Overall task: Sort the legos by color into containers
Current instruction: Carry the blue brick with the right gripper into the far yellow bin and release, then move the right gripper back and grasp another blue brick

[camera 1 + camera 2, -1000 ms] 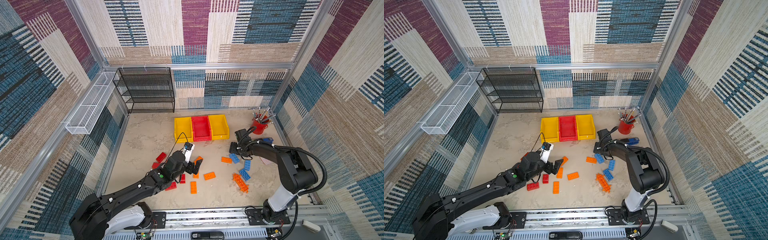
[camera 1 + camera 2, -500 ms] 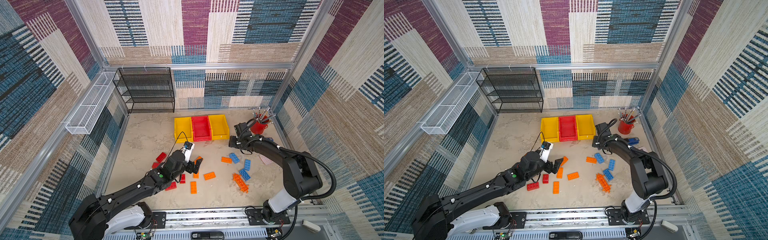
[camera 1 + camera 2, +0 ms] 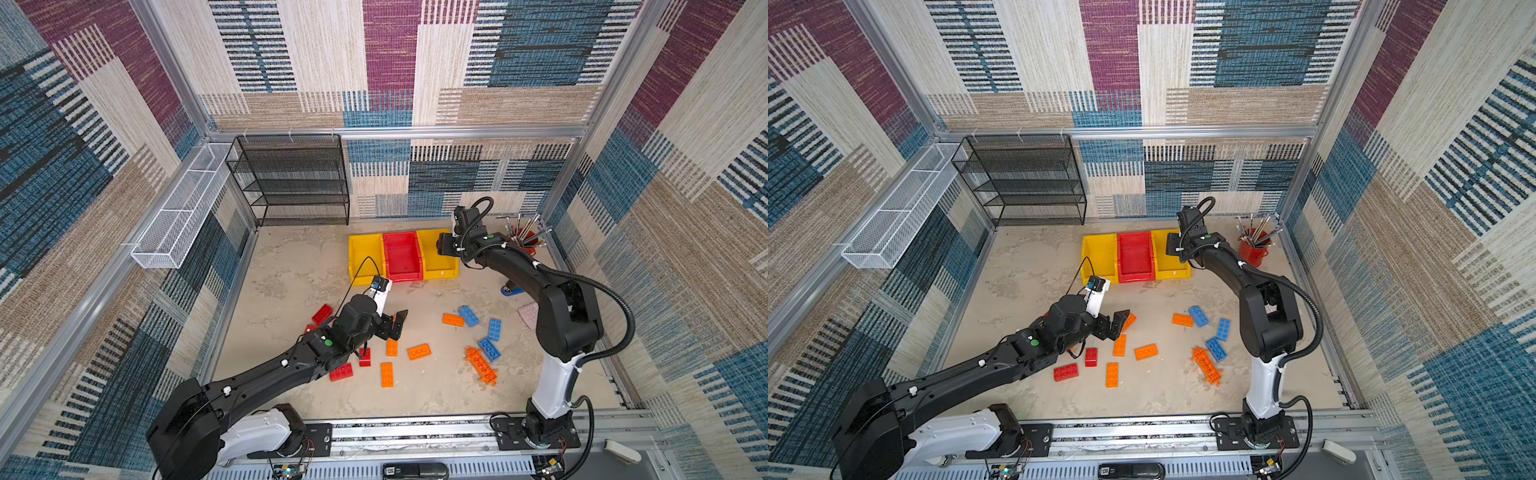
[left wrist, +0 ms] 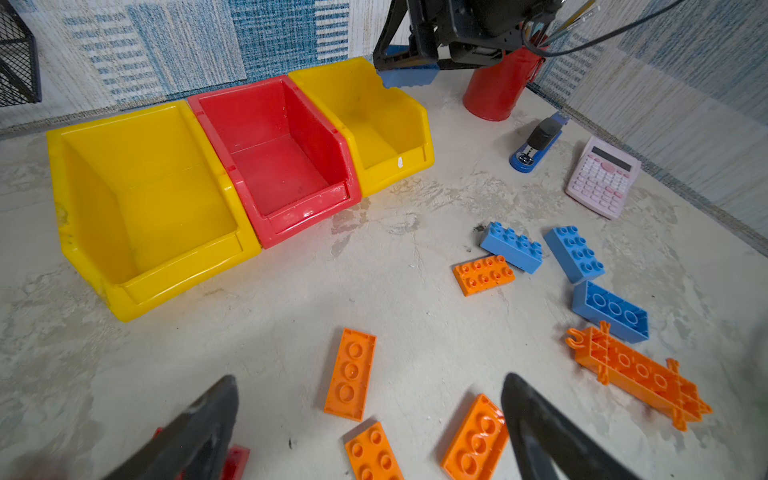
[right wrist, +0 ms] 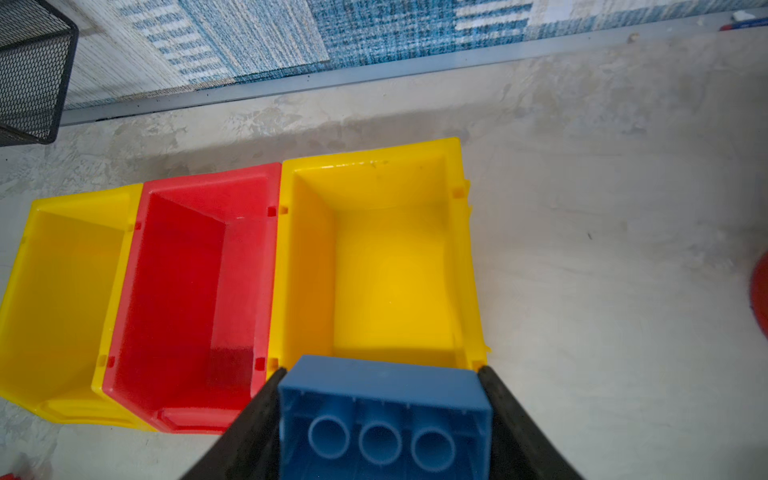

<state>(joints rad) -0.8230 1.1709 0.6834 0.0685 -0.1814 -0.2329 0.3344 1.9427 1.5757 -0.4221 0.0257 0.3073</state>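
The three containers stand in a row at the back: a yellow bin (image 3: 365,255), a red bin (image 3: 402,257) and a second yellow bin (image 5: 370,158). My right gripper (image 5: 381,371) hangs over the front of that second yellow bin, shut on a blue lego (image 5: 382,411). Near the middle of the floor my left gripper (image 4: 369,380) is open, low over three orange legos (image 4: 351,374). Blue legos (image 4: 574,253), a spiky orange piece (image 4: 640,374) and an orange brick (image 4: 484,274) lie to the right. Red legos (image 3: 341,372) lie beside the left arm.
A red cup of metal tools (image 3: 519,239) stands right of the bins, with a blue stapler (image 4: 536,143) and a pink calculator (image 4: 602,180) in front of it. A black wire shelf (image 3: 295,183) is at the back left, and a white wire basket (image 3: 178,216) hangs on the left wall.
My right gripper closed on a blue lego near the floor, then carried it back and up over the right yellow bin. The left arm has moved only slightly.
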